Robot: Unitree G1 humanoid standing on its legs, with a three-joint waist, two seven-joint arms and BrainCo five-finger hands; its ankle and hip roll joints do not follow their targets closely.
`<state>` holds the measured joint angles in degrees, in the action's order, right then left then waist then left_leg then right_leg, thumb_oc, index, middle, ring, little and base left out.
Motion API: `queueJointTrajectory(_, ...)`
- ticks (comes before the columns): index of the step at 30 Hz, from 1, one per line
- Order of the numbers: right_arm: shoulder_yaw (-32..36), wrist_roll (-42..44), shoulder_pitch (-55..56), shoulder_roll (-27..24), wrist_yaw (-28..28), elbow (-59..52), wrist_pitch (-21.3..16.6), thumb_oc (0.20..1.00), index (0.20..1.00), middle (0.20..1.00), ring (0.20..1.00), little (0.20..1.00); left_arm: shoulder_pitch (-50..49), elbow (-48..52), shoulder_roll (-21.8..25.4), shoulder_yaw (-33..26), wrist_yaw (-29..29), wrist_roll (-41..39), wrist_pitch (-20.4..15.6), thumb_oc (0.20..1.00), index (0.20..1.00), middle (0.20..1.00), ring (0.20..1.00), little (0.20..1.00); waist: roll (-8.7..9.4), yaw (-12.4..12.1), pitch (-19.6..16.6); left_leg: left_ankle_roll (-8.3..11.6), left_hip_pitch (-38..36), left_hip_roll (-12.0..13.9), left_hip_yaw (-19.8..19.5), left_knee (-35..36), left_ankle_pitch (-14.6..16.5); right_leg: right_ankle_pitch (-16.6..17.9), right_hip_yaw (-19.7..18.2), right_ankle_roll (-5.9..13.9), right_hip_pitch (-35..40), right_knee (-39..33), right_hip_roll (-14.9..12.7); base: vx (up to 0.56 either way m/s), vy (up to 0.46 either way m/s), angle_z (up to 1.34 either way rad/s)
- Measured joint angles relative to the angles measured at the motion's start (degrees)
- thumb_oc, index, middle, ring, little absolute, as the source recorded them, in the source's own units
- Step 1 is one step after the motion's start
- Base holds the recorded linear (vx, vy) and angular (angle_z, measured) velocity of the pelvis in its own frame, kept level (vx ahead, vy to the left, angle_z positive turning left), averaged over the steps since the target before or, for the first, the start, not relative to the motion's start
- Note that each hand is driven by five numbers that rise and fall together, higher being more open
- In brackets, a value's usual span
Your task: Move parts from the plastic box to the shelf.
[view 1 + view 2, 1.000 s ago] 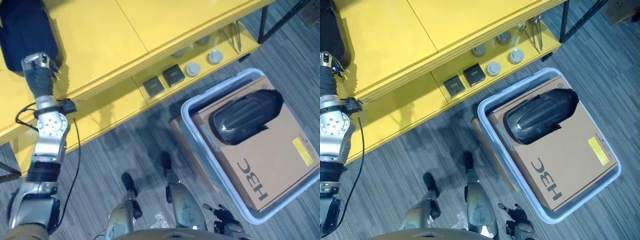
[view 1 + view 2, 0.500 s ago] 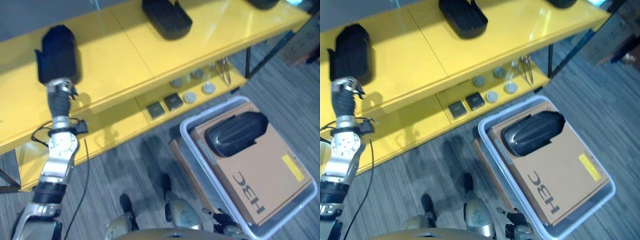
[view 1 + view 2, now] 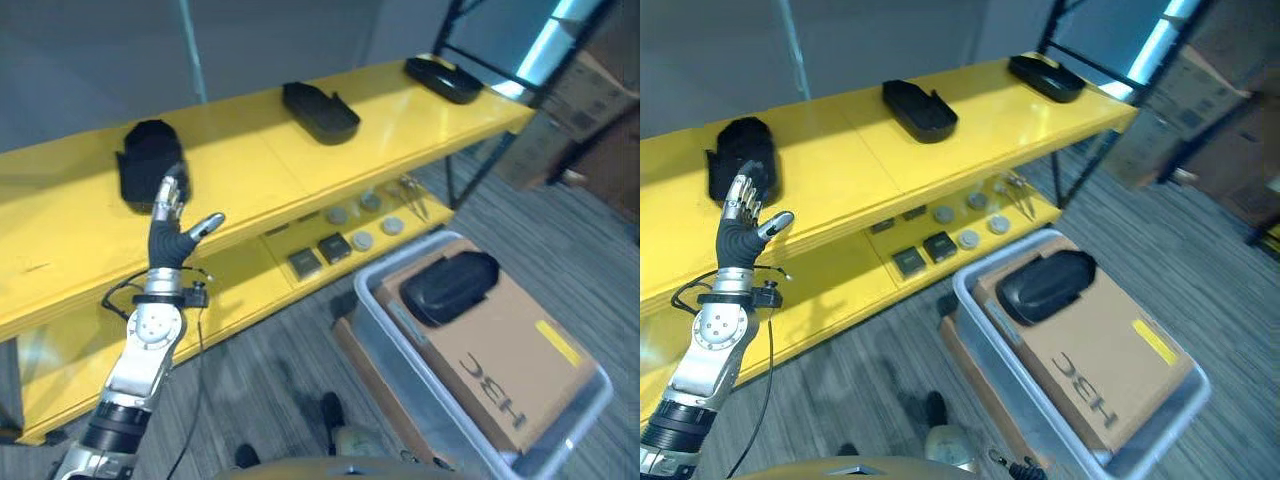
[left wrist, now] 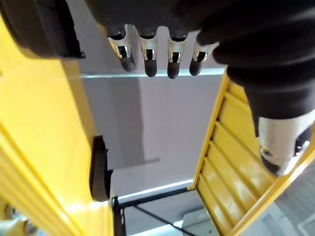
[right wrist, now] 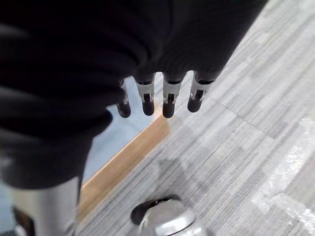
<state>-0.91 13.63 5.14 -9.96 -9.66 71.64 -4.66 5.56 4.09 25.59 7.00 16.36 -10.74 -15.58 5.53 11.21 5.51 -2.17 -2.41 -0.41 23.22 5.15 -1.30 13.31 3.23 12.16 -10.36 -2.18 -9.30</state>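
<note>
Grey striped carpet floor (image 3: 260,370) fills the lower frame, with a yellow shelf (image 3: 260,165) running from centre left to upper right.

Change since half a second ago: the whole view has tilted up, so more of the grey wall behind the shelf has come into sight, as has more of the third black part (image 3: 442,78) at the shelf's far right end. The left hand (image 3: 172,232), then just below the leftmost black part (image 3: 148,172) with its back to the camera, is now raised in front of that part's lower edge.

Left hand: held upright at centre left, fingers (image 3: 170,192) straight and spread, thumb out to the right, holding nothing. The fingertips overlap the leftmost part's near edge in the head views; contact cannot be told. In the left wrist view the fingers (image 4: 147,56) hang straight, with yellow shelf surface to either side.

Right hand (image 5: 147,93): fingers straight and empty above the carpet in the right wrist view.

Parts: one black part (image 3: 450,283) lies on a cardboard box (image 3: 500,360) inside the grey plastic box (image 3: 390,330) at lower right. A second shelf part (image 3: 320,110) sits at upper centre.

Lower shelf level: small square black blocks (image 3: 320,255) and round grey discs (image 3: 375,225) in a loose row, with thin metal tools (image 3: 412,195) to their right.
</note>
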Motion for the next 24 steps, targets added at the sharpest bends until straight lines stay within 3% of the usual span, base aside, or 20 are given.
queueJointTrajectory(3,0.19,0.00,0.33,-0.07,-1.21,2.21,-0.01,1.000,1.000,1.000,1.000,1.000,-0.99,-1.18,0.55,-0.85,0.74,1.00,0.17,1.000,1.000,1.000,1.000,1.000,-0.46,-1.92,0.42,-0.29,-0.09,2.23,5.92,-0.02,-0.17,-4.44,13.36,-2.59,-1.68,4.11,-1.45,-0.02,0.113,-1.14)
queueJointTrajectory(4,0.70,-0.13,-0.30,-0.37,-1.65,2.90,-0.01,1.000,1.000,1.000,1.000,1.000,-3.30,-1.41,0.32,-2.82,1.32,1.06,0.20,1.000,1.000,1.000,1.000,1.000,-2.31,-3.80,1.61,0.10,-1.65,5.02,10.00,-0.03,0.44,-8.30,22.90,-3.37,-1.73,10.38,-1.82,-0.07,0.038,-1.52)
queueJointTrajectory(6,0.62,-0.60,0.24,-0.49,-1.69,2.80,0.06,1.000,1.000,1.000,1.000,1.000,-4.39,-1.43,0.16,-3.28,1.88,1.79,0.31,1.000,1.000,1.000,1.000,1.000,-2.66,-3.70,1.85,1.07,-2.33,5.43,11.82,-0.05,0.40,-10.85,24.44,-3.09,-0.60,16.15,-3.68,-0.05,-0.032,-1.07)
queueJointTrajectory(8,0.49,-0.60,1.33,-0.46,-1.68,2.02,0.17,1.000,1.000,1.000,1.000,1.000,-5.88,-1.64,-0.64,-4.45,2.38,2.13,0.33,1.000,1.000,1.000,1.000,1.000,-2.59,-3.94,1.81,2.35,-3.52,5.50,13.96,-0.38,0.58,-12.71,25.90,-4.06,1.15,18.61,-4.39,0.00,-0.110,-0.76)
queueJointTrajectory(9,-0.24,-0.66,1.73,-0.48,-1.70,1.22,0.17,1.000,1.000,1.000,1.000,1.000,-6.10,-2.72,-1.69,-5.18,2.65,2.20,0.20,1.000,1.000,1.000,1.000,1.000,-1.47,-4.35,1.48,4.11,-4.85,5.16,15.56,-0.38,0.49,-14.04,25.38,-7.49,3.94,13.96,-2.78,0.06,-0.174,-0.64)
queueJointTrajectory(10,-0.72,-0.85,1.44,-0.97,-1.76,1.21,0.18,1.000,1.000,1.000,1.000,1.000,-6.37,-3.90,-2.77,-5.14,2.91,2.22,0.16,1.000,1.000,1.000,1.000,1.000,-2.77,-4.24,1.77,4.50,-5.25,5.78,15.54,-0.38,0.50,-13.01,24.67,-8.47,5.20,11.11,-1.16,0.09,-0.193,-0.71)
queueJointTrajectory(14,-1.55,-2.44,0.21,-1.92,-1.77,0.61,-0.04,1.000,1.000,1.000,1.000,1.000,-6.58,-8.96,-5.89,-4.61,2.84,2.43,0.24,1.000,1.000,1.000,1.000,1.000,-6.40,-3.82,1.35,6.44,-5.65,8.58,10.28,-0.57,0.08,-10.64,21.44,-10.13,7.76,4.33,4.39,0.09,-0.225,-0.56)
queueJointTrajectory(15,-2.21,-2.53,0.22,-1.87,-1.75,-0.13,-0.04,1.000,1.000,1.000,1.000,1.000,-6.40,-9.57,-6.05,-4.47,2.84,2.43,0.21,1.000,1.000,1.000,1.000,1.000,-6.43,-3.14,1.50,7.04,-5.27,9.36,8.96,-2.74,0.11,-11.48,21.54,-10.19,8.06,4.46,4.84,0.10,-0.359,-0.06)
queueJointTrajectory(17,-2.32,-2.57,0.22,-0.59,-1.73,-0.86,-0.05,1.000,1.000,1.000,1.000,1.000,-5.82,-11.99,-5.51,-4.14,2.86,2.34,0.26,1.000,1.000,1.000,1.000,1.000,-3.88,-3.46,2.07,7.83,-0.96,11.83,7.34,-15.34,0.62,-12.99,20.66,-10.71,8.52,3.74,3.62,0.06,-0.220,-0.12)
queueJointTrajectory(18,-3.17,-2.74,0.02,-0.54,-1.75,-0.77,-0.12,1.000,1.000,1.000,1.000,1.000,-6.47,-12.20,-5.31,-4.02,2.86,2.35,0.40,1.000,1.000,1.000,1.000,1.000,-3.55,-4.47,2.03,7.88,1.61,13.10,5.66,-21.68,0.61,-12.92,19.98,-11.02,9.17,3.14,3.99,-0.05,-0.129,-0.44)
queueJointTrajectory(19,-3.52,-2.85,-0.27,-0.70,-1.75,-0.49,-0.11,1.000,1.000,1.000,1.000,1.000,-6.73,-12.34,-5.26,-3.67,2.79,2.36,0.41,1.000,1.000,1.000,1.000,1.000,-2.79,-5.14,1.94,8.55,4.68,14.90,2.73,-29.09,0.20,-12.54,19.43,-12.23,10.02,2.34,4.74,-0.08,-0.050,-0.51)
queueJointTrajectory(20,-4.16,-2.89,-0.97,-1.59,-1.84,-0.15,-0.10,1.000,1.000,1.000,1.000,1.000,-6.88,-13.50,-5.41,-2.15,2.88,2.42,0.33,1.000,1.000,1.000,1.000,1.000,-3.18,-6.31,2.73,10.74,8.84,15.67,-3.40,-36.77,-0.46,-11.08,17.81,-13.77,10.77,1.52,4.94,-0.02,0.075,-0.63)
queueJointTrajectory(21,-4.96,-2.91,-1.76,-2.83,-1.92,0.00,-0.14,1.000,1.000,1.000,1.000,1.000,-7.16,-14.62,-5.58,-1.02,2.82,2.45,0.42,1.000,1.000,1.000,1.000,1.000,-3.68,-7.41,3.10,12.66,10.56,14.76,-7.39,-38.34,0.36,-10.67,17.40,-14.10,10.72,1.19,4.75,0.04,0.091,-0.61)
queueJointTrajectory(22,-5.65,-2.89,-2.74,-3.72,-2.20,-1.04,-0.43,1.000,1.000,1.000,1.000,1.000,-7.77,-15.18,-5.92,-0.47,2.82,2.57,0.75,1.000,1.000,1.000,1.000,1.000,-4.28,-7.02,3.73,13.82,11.51,12.99,-8.75,-35.27,1.72,-10.49,15.90,-13.71,10.89,0.54,5.13,0.08,0.158,-0.40)
queueJointTrajectory(23,-5.46,-2.87,-3.36,-5.08,-2.46,-1.57,-0.37,1.000,1.000,1.000,1.000,1.000,-8.41,-15.78,-6.70,-0.33,2.86,2.71,0.75,1.000,1.000,1.000,1.000,1.000,-4.84,-6.47,3.81,12.99,11.87,10.85,-11.98,-30.21,3.12,-10.23,15.67,-13.27,10.30,0.17,4.45,0.11,0.223,-0.65)
queueJointTrajectory(24,-5.08,-2.78,-5.18,-6.66,-3.23,-2.27,-0.93,1.000,1.000,1.000,1.000,1.000,-9.21,-17.23,-6.41,0.23,2.84,4.09,1.25,1.000,1.000,1.000,1.000,1.000,-6.77,-6.02,4.67,11.63,9.41,8.42,-15.13,-17.63,2.51,-9.73,13.14,-12.64,10.42,-0.65,5.36,0.17,0.276,-0.68)
